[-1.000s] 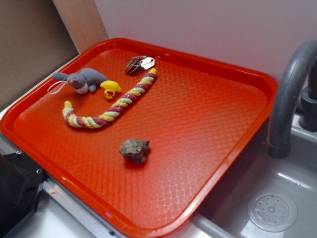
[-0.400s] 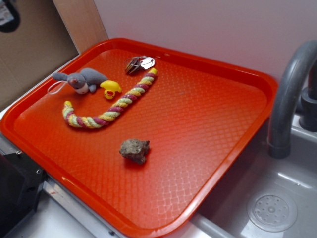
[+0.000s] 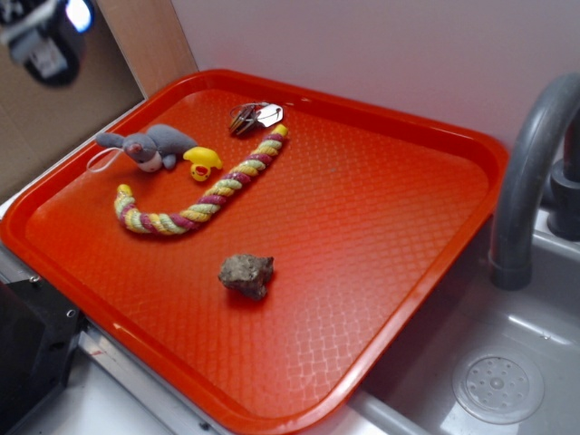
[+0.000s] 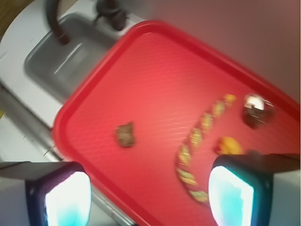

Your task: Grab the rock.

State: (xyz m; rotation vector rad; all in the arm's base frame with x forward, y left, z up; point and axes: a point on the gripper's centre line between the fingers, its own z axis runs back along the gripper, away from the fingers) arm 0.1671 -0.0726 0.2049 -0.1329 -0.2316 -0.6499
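Observation:
The rock (image 3: 246, 275) is a small lumpy grey-brown stone lying alone on the orange tray (image 3: 381, 217), toward its front. In the blurred wrist view the rock (image 4: 125, 134) shows left of centre on the tray (image 4: 155, 61). My gripper (image 3: 45, 36) hangs high at the upper left corner of the exterior view, far from the rock and blurred. In the wrist view the gripper (image 4: 149, 195) stands open, its two pale fingertips wide apart with nothing between them.
A grey plush mouse (image 3: 149, 145), a yellow duck (image 3: 202, 162), a striped rope (image 3: 204, 195) and a dark metallic item (image 3: 254, 116) lie at the tray's back left. A grey faucet (image 3: 530, 172) and a sink (image 3: 507, 362) are on the right. A brown board (image 3: 54, 100) stands behind.
The gripper has come into the exterior view at the upper left and moved further in. The rock and the other things on the tray have not moved.

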